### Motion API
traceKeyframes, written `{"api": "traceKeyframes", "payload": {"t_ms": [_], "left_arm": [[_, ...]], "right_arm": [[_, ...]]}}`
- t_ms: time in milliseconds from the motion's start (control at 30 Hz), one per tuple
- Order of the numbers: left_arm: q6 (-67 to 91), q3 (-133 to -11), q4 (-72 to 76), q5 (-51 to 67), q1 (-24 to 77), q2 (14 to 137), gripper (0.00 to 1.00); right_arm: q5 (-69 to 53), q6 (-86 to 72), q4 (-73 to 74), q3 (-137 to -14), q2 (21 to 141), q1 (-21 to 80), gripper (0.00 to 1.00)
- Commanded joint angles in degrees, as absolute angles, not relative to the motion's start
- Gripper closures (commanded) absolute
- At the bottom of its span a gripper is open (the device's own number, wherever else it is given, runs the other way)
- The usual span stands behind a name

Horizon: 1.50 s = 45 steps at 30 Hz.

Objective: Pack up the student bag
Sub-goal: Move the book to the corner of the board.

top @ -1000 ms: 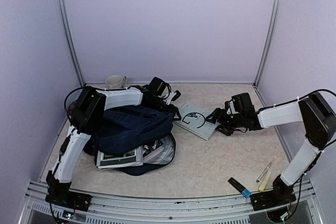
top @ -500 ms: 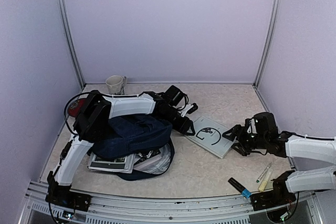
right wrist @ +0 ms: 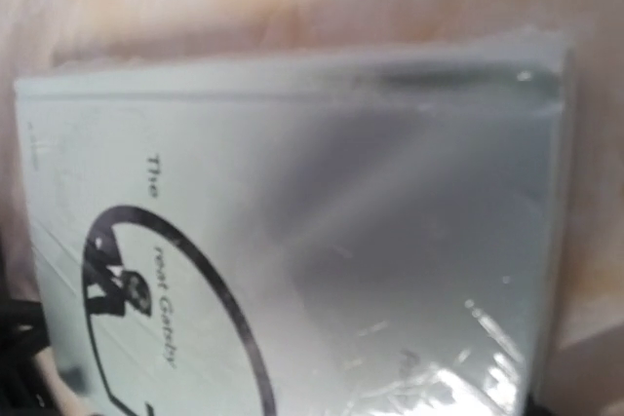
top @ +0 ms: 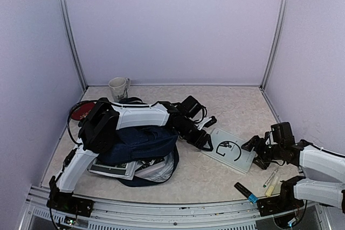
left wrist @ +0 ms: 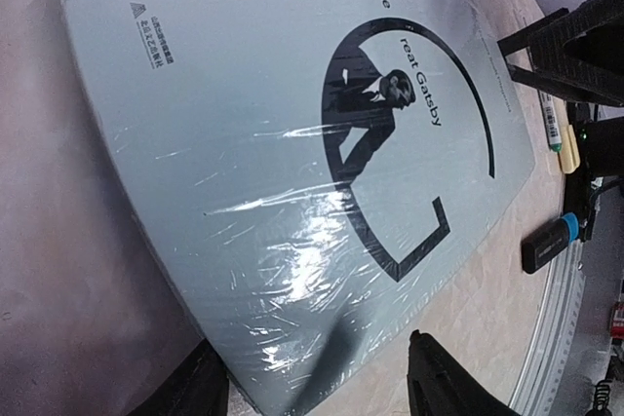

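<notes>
The student bag [top: 137,141], dark navy, lies at the left under my left arm, with printed booklets [top: 116,167] at its open mouth. A pale shrink-wrapped book, "The Great Gatsby" [top: 229,149], lies flat on the table to the right of the bag. My left gripper [top: 206,143] is open at the book's left corner. In the left wrist view [left wrist: 312,392] that corner of the book [left wrist: 292,143] lies between its fingers. My right gripper [top: 254,153] is at the book's right edge with its fingers apart. The book [right wrist: 292,241] fills the right wrist view, and dark finger tips show at its lower left and lower right edges.
A mug [top: 117,85] stands at the back left by the wall. A red object [top: 82,111] lies behind the bag. A black marker with a blue end [top: 245,192] and two pens [top: 271,178] lie near the front right edge. The marker also shows in the left wrist view [left wrist: 551,243].
The book has slid to the right and nearer. My right gripper has drawn back with it at its edge. My left gripper has followed along at the book's left corner.
</notes>
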<state>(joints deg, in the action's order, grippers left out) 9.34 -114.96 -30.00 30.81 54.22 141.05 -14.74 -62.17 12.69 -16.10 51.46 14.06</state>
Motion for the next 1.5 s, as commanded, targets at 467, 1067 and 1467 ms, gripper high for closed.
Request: {"api": "traceKeyframes", "payload": {"t_ms": [467, 1067, 1467], "left_arm": [[17.93, -117.9, -23.75, 33.57, 55.0, 144.31, 0.4], [15.91, -112.76, -18.68, 40.02, 60.32, 140.12, 0.46], [14.93, -105.04, -18.77, 40.33, 67.33, 135.2, 0.46]], "right_arm": [[-20.09, -49.89, 7.34, -22.62, 66.51, 9.66, 0.11], [-13.76, -62.58, 13.77, -36.1, 59.48, 32.75, 0.2], [-15.34, -75.95, 30.54, -36.19, 53.57, 47.11, 0.2]]}}
